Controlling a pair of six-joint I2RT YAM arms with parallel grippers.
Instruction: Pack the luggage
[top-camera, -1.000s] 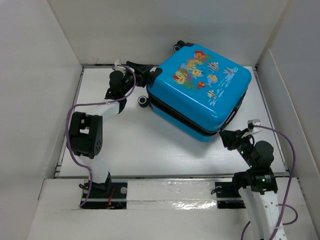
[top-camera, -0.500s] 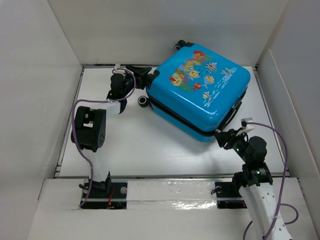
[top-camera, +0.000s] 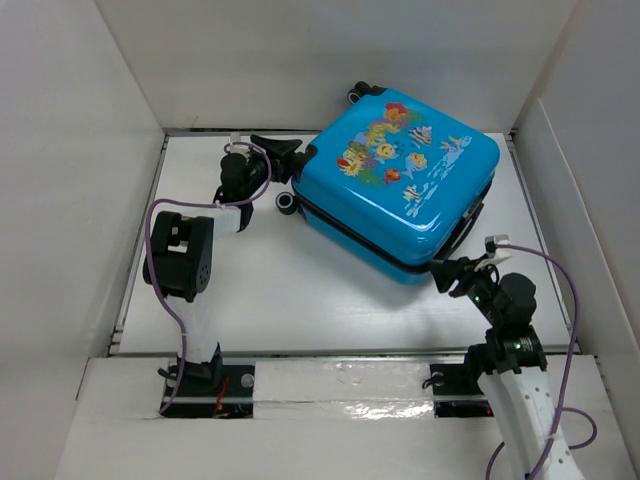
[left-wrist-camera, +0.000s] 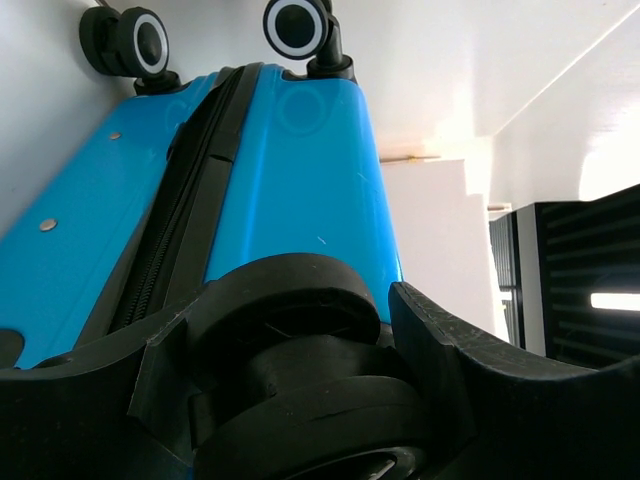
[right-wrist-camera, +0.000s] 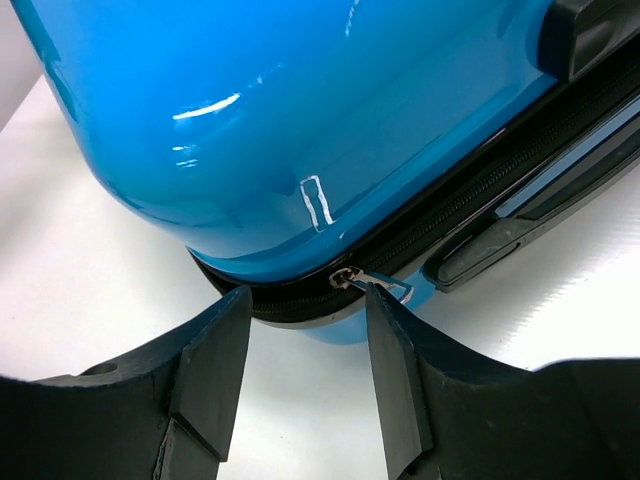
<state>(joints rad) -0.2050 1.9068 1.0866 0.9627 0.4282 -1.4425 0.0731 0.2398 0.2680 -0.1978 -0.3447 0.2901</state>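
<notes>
The luggage (top-camera: 400, 190) is a bright-blue hard-shell suitcase with a fish print. It lies closed on the white table. My left gripper (top-camera: 292, 157) is at its far-left corner. In the left wrist view, the left gripper (left-wrist-camera: 290, 310) is closed around one black wheel (left-wrist-camera: 290, 350) of the luggage (left-wrist-camera: 300, 180). My right gripper (top-camera: 447, 272) is at the near corner of the luggage. In the right wrist view, the right gripper (right-wrist-camera: 305, 310) is open and empty. The silver zipper pull (right-wrist-camera: 385, 285) sits on the black zipper just at the tip of its right finger (right-wrist-camera: 395, 360).
Another wheel (top-camera: 287, 203) stands on the table below the left gripper, and one wheel (top-camera: 355, 92) sticks out at the back. A side handle (right-wrist-camera: 490, 245) lies right of the zipper pull. White walls (top-camera: 70, 150) enclose the table on three sides.
The luggage has shifted slightly. My left gripper and elbow moved with it. My right gripper moved in to the near corner by the zipper.
</notes>
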